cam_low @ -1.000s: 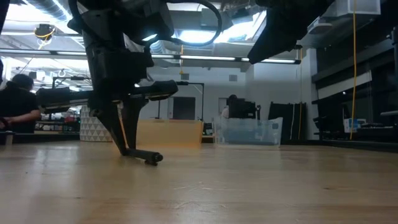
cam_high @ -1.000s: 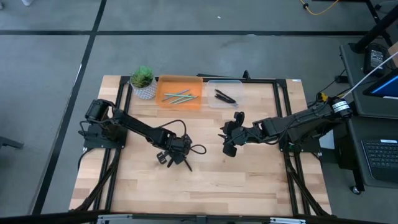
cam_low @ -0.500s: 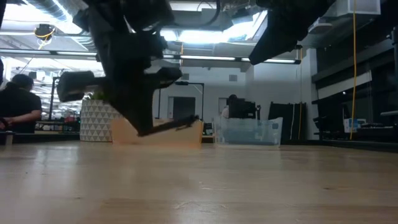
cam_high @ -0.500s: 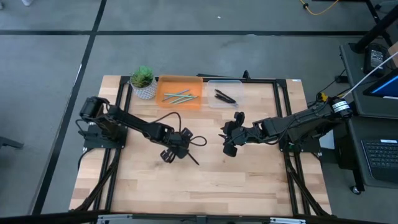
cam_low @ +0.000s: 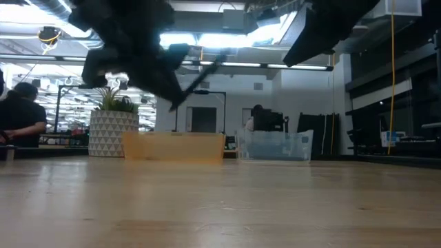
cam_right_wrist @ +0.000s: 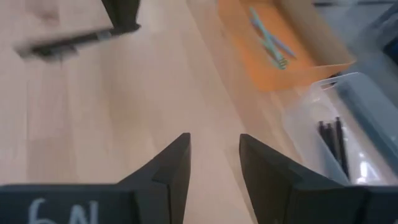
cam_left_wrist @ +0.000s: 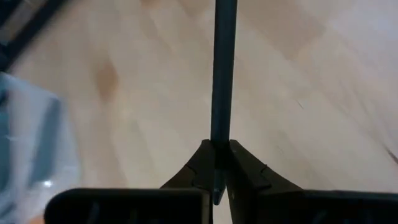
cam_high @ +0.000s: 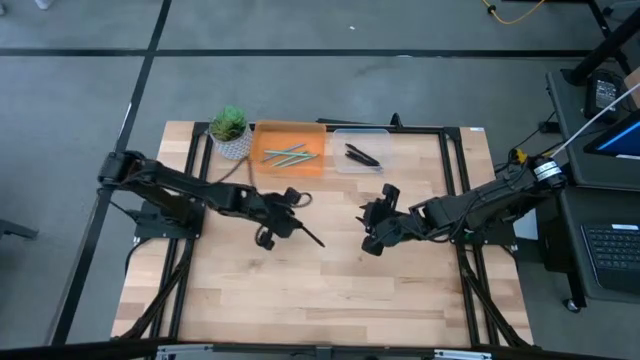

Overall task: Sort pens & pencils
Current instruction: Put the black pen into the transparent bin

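My left gripper hangs above the middle of the table, shut on a black pen that sticks out past its fingertips toward the right and near side. In the low view the pen is well above the wood. My right gripper hovers open to the right of it, holding nothing. An orange tray at the far edge holds light blue pencils. The clear tray beside it holds black pens. My left gripper pinches the black pen at its near end between the two fingers. The pen runs straight on from the fingertips, along the fingers rather than across them. It is lifted clear of the table, touching nothing else.
A potted plant in a patterned white pot stands left of the orange tray. A black frame runs around the wooden tabletop. A seated person shows in the room beyond the table's left.
My left gripper has risen from the table and drawn toward the far edge, tipping less steeply. The black pen, whose free end lay on the wood, has come up with it and now hangs clear in the air. The fingers have stayed shut on it.
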Available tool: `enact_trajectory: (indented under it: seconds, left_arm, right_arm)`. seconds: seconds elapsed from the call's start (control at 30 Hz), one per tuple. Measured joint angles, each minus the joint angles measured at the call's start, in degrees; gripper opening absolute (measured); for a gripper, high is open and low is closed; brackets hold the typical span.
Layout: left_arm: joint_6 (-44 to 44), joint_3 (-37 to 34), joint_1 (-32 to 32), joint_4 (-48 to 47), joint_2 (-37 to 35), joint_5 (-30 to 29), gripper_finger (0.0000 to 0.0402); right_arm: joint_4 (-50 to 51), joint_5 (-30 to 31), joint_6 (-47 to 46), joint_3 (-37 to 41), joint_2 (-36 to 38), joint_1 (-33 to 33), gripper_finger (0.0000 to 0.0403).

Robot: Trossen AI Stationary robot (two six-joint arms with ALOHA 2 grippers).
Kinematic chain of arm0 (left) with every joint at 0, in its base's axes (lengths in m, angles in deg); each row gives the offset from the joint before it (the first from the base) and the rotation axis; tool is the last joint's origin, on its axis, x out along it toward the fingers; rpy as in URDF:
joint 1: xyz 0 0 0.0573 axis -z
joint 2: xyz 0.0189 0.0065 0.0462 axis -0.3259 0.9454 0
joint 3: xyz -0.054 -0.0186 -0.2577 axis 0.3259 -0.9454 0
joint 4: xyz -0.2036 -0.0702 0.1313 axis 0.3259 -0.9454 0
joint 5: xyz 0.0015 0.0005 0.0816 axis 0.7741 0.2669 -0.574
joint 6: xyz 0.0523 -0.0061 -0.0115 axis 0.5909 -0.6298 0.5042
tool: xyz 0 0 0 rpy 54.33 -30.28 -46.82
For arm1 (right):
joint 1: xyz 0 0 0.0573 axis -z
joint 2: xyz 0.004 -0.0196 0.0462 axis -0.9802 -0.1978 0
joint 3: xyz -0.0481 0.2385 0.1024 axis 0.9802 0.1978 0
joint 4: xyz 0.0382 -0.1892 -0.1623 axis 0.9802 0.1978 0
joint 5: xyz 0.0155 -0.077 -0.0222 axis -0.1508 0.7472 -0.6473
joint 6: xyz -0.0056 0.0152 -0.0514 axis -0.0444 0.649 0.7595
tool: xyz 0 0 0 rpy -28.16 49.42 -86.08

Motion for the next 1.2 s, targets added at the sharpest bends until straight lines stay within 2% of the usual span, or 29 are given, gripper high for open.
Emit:
enact_trajectory:
  seconds: [0.17, 0.33, 0.57, 0.8, 1.03, 1.1, 1.2]
  left_arm:
    - [-0.08, -6.2, -1.55, 10.45, -8.29, 4.62, 0.0012]
    - [-1.67, -11.39, -5.03, 22.1, -12.85, 11.25, 0.0012]
    - [-4.5, -16.31, -10.01, 33.13, -13.3, 17.75, 0.0012]
    - [-4.94, -16.41, -12.11, 40.27, -13.28, 18.55, 0.0012]
    - [-10.27, -16.41, -14.68, 44.93, -13.28, 22.78, 0.0012]
    - [-10.49, -16.41, -15.09, 45.1, -13.28, 23.9, 0.0012]
    - [-10.5, -16.41, -15.42, 45.31, -13.28, 25.35, 0.0012]
  right_arm:
    - [0.03, 5.49, -1.74, 0.0, 0.0, -2.66, 0.0139]
    - [-1.48, 10.39, -2.25, 0.0, 0.0, -4.53, 0.0139]
    - [-1.82, 17.04, -6.07, 0.0, 0.0, -7.05, 0.0139]
    - [-2.02, 26.62, -6.03, 0.0, -2.77, -8.13, 0.0139]
    - [-4.42, 28.53, -8.35, 0.0, -6.06, -3.58, 0.0139]
    - [-6.25, 26.83, -8.43, 0.0, -6.16, -1.73, 0.0139]
    - [-11.46, 23.01, -2.18, 0.0, -6.16, 0.12, 0.0139]
